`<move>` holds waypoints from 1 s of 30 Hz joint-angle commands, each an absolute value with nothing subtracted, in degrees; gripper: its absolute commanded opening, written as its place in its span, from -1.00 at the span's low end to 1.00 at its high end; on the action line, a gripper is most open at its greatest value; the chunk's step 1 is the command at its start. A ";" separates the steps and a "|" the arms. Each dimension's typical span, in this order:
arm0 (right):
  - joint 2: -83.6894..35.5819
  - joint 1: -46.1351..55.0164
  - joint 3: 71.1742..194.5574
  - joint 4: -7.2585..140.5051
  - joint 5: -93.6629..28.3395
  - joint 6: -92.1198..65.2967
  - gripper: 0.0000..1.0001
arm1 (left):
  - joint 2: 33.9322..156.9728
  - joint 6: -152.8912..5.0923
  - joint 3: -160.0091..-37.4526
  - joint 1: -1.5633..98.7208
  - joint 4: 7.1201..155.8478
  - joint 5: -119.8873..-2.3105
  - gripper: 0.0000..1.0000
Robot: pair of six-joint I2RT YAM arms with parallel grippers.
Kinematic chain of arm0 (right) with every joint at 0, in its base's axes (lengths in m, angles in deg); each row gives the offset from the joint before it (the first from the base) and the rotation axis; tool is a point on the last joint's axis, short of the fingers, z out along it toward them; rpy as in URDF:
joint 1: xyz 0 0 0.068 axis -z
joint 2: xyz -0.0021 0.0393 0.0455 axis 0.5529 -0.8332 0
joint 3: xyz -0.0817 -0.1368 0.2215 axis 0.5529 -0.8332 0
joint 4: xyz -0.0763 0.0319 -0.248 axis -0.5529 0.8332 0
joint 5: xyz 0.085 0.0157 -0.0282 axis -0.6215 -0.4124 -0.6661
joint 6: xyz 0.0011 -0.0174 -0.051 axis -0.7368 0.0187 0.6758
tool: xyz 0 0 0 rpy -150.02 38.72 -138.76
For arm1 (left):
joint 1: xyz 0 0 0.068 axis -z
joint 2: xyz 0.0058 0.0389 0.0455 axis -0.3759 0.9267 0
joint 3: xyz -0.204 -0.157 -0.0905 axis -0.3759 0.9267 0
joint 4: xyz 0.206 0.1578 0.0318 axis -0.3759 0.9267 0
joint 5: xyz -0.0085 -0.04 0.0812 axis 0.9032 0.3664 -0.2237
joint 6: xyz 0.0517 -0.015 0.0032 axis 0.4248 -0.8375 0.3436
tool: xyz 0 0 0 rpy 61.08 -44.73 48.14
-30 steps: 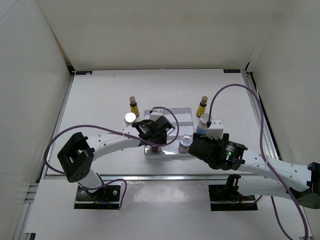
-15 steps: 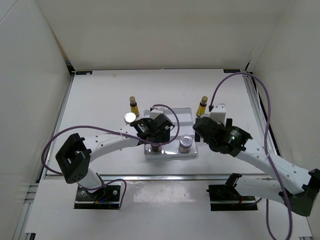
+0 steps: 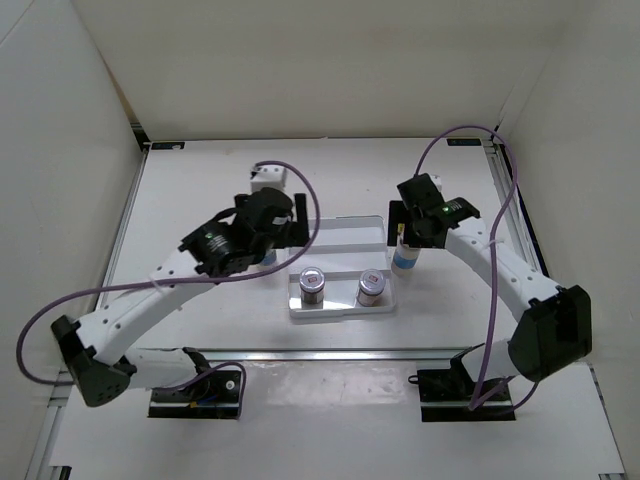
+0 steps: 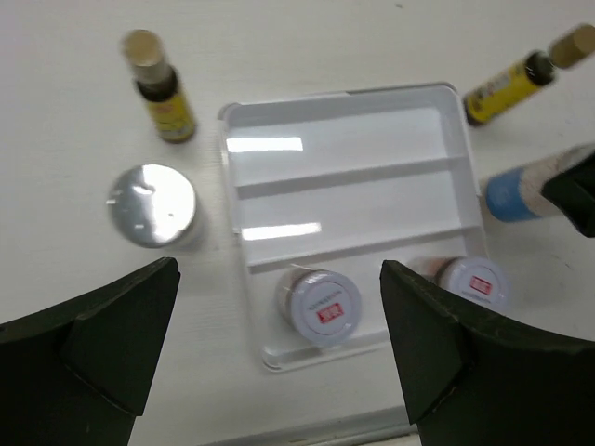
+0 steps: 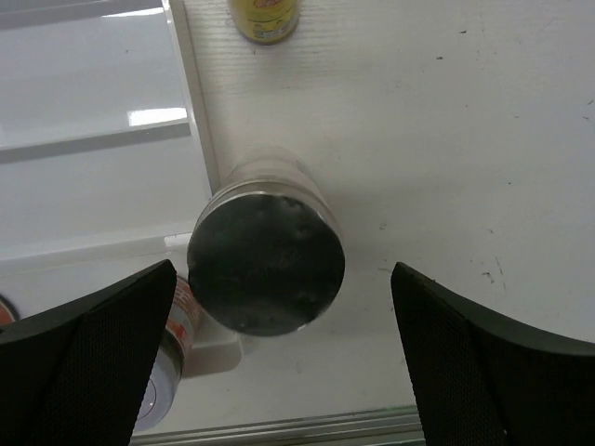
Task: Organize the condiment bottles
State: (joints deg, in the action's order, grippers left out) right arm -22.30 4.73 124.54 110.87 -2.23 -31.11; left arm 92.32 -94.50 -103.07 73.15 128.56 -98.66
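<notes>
Two short jars stand in the near row of the white tray (image 3: pixel 340 232), one on the left (image 3: pixel 313 285) and one on the right (image 3: pixel 371 288). My left gripper (image 3: pixel 272 238) is open and empty, high over the tray's left side. In the left wrist view it (image 4: pixel 279 316) looks down on an amber bottle (image 4: pixel 158 88), a silver-capped white bottle (image 4: pixel 151 204), both jars and the second amber bottle (image 4: pixel 516 84). My right gripper (image 3: pixel 412 228) is open, its fingers on either side of the blue-labelled bottle (image 3: pixel 404 258) right of the tray and above its silver cap (image 5: pixel 265 260).
White walls enclose the table on three sides. A metal rail (image 3: pixel 330 352) runs along the near edge. The tray's two far rows (image 4: pixel 344 153) hold nothing. Purple cables loop off both arms.
My left gripper has let go of the left jar in the tray and pulled up and back to the left. My right gripper has swung from the right jar to above the blue-labelled bottle.
</notes>
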 commanded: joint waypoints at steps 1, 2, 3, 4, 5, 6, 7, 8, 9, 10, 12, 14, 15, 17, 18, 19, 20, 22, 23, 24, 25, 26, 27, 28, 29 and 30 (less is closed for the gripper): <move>-24.00 6.93 127.28 108.66 -7.17 -28.57 1.00 | 87.73 -91.50 -99.61 67.72 132.63 -100.30 1.00; -24.01 7.46 127.28 108.05 -8.05 -28.57 0.98 | 86.85 -91.50 -97.86 66.74 132.63 -99.69 1.00; -24.01 7.46 126.58 107.34 -8.84 -27.87 0.94 | 85.36 -90.98 -96.97 65.77 132.63 -98.99 1.00; -24.01 7.99 126.58 106.81 -9.46 -27.87 0.82 | 84.65 -90.97 -96.09 63.93 132.63 -98.98 1.00; -24.53 7.99 126.06 106.03 -10.07 -27.87 0.71 | 84.04 -90.97 -94.17 63.05 132.63 -98.28 1.00; -24.54 7.99 126.05 106.02 -10.08 -27.87 0.60 | 83.51 -90.97 -93.28 62.25 132.63 -97.58 1.00; -25.06 7.99 126.05 106.02 -10.08 -27.87 0.49 | 82.81 -90.97 -92.49 61.38 132.63 -96.96 1.00; -25.06 7.99 126.05 105.50 -10.08 -27.34 0.28 | 82.80 -90.97 -91.70 59.71 132.63 -95.65 1.00; -25.06 7.99 126.05 105.49 -10.60 -27.34 0.20 | 82.28 -90.97 -90.30 58.91 132.63 -94.94 1.00; -25.06 7.99 126.05 105.49 -10.61 -27.34 0.10 | 82.27 -90.97 -89.59 58.21 132.63 -94.41 1.00; -24.19 7.99 127.62 106.98 -9.82 -27.34 -0.23 | 81.75 -91.58 -87.83 57.15 132.63 -93.53 1.00; -21.22 7.99 128.15 107.69 -8.95 -27.34 -0.40 | 81.04 -92.20 -86.68 56.53 132.63 -92.74 1.00; -20.24 7.38 128.16 108.65 -8.33 -27.34 -0.59 | 80.52 -92.20 -86.16 56.53 132.63 -92.74 1.00; -17.61 5.90 130.53 109.61 -4.73 -27.34 -0.79 | 79.91 -92.20 -85.45 56.53 132.63 -92.74 1.00; -16.90 5.19 131.32 110.23 -2.89 -27.34 -0.94 | 79.90 -92.20 -85.45 56.53 132.63 -92.74 1.00; -16.19 4.31 131.93 110.93 -1.31 -27.34 -1.00 | 79.90 -92.20 -84.93 56.01 132.63 -92.74 1.00; -15.05 2.73 132.46 110.94 -0.25 -27.34 -1.00 | 79.90 -92.20 -84.92 56.01 132.63 -92.74 1.00; -15.04 1.14 133.52 110.94 1.07 -27.34 -1.00 | 79.90 -92.20 -84.92 56.01 132.63 -92.74 1.00; -15.04 -0.34 134.48 110.94 1.08 -27.34 -1.00 | 80.42 -91.68 -84.92 56.01 132.63 -92.74 1.00; -15.04 -1.05 135.01 110.94 1.08 -27.34 -1.00 | 80.43 -91.68 -85.44 55.48 132.63 -93.26 1.00; -16.09 -2.45 135.80 110.94 1.08 -27.34 -1.00 | 80.43 -91.68 -85.45 55.48 132.63 -93.27 1.00; -16.71 -3.08 135.81 110.94 1.08 -27.34 -1.00 | 80.43 -91.68 -85.45 55.48 132.63 -93.27 1.00; -17.32 -3.60 135.81 110.94 1.08 -27.34 -1.00 | 81.04 -91.68 -85.45 55.48 132.63 -93.96 1.00; -18.63 -4.39 135.81 109.72 1.08 -27.34 -1.00 | 81.56 -91.68 -85.97 55.48 132.63 -93.97 1.00; -19.26 -4.40 135.81 109.19 1.08 -27.34 -1.00 | 82.09 -91.68 -85.98 55.48 132.63 -94.58 1.00; -19.78 -5.10 135.81 108.49 -0.05 -27.34 -1.00 | 82.10 -91.68 -85.98 55.48 132.63 -94.58 1.00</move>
